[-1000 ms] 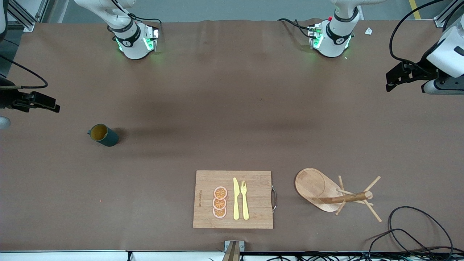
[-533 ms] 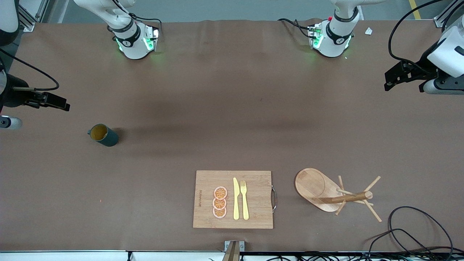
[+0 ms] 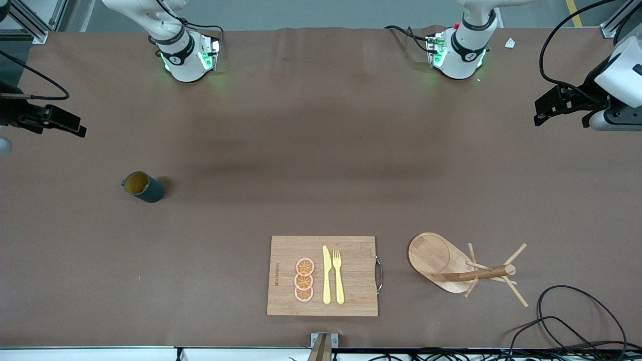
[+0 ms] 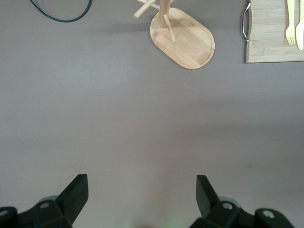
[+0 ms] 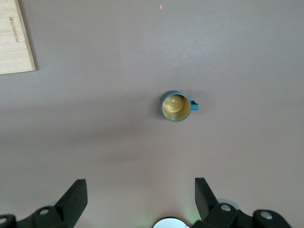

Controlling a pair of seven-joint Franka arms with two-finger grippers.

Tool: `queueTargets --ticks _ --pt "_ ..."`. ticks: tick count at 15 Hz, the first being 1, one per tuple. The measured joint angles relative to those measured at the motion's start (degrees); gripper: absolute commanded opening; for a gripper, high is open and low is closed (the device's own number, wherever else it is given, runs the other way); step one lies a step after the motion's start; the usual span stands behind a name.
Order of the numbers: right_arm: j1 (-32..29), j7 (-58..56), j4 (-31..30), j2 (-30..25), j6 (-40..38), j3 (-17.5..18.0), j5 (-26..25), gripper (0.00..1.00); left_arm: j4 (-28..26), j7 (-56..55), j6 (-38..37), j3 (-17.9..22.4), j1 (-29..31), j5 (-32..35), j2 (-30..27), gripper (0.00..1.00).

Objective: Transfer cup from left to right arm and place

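Here the big brown tabletop [image 3: 321,150] holds everything. The two white arm bases stand at its far edge.

The left end effector [image 4: 141,195] hangs up in the air over the left arm's end of the tabletop. Its two black fingers [image 4: 76,190] are spread wide apart and hold nothing. In the front view it shows at the edge [image 3: 549,108].

The right end effector [image 5: 140,195] hangs over the right arm's end of the tabletop. Its fingers [image 5: 75,194] are spread wide too, with nothing between them. In the front view it also shows at the edge [image 3: 60,125].

A wooden cutting board [image 3: 322,276] lies flat near the front camera, about in the middle. On it lie three orange slices [image 3: 304,280] in a row, a yellow knife [image 3: 326,275] and a yellow fork [image 3: 338,276] side by side. The board has a metal handle [image 3: 379,273] on the side toward the left arm's end.

A wooden peg rack [image 3: 461,265] stands beside the board, toward the left arm's end. A black cable [image 3: 577,316] curls near it.

The cup [image 3: 143,186] is dark green outside and yellow inside. It stands upright on the tabletop toward the right arm's end, well apart from the board and farther from the front camera than it. Nothing touches it. The right wrist view looks straight down into it [image 5: 176,106].
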Motion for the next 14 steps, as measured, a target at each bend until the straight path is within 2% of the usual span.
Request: queueTargets --ticks 7,14 --pt "-0.3 -0.2 -6.6 -6.3 3.4 -0.2 -1.1 1.00 0.0 0.0 -0.4 0.1 0.0 0.0 0.0 1.00" --pt "-0.3 -0.3 -7.0 -6.7 5.1 -0.2 -1.3 1.00 0.0 0.0 -0.6 0.1 0.0 0.0 0.1 1.00"
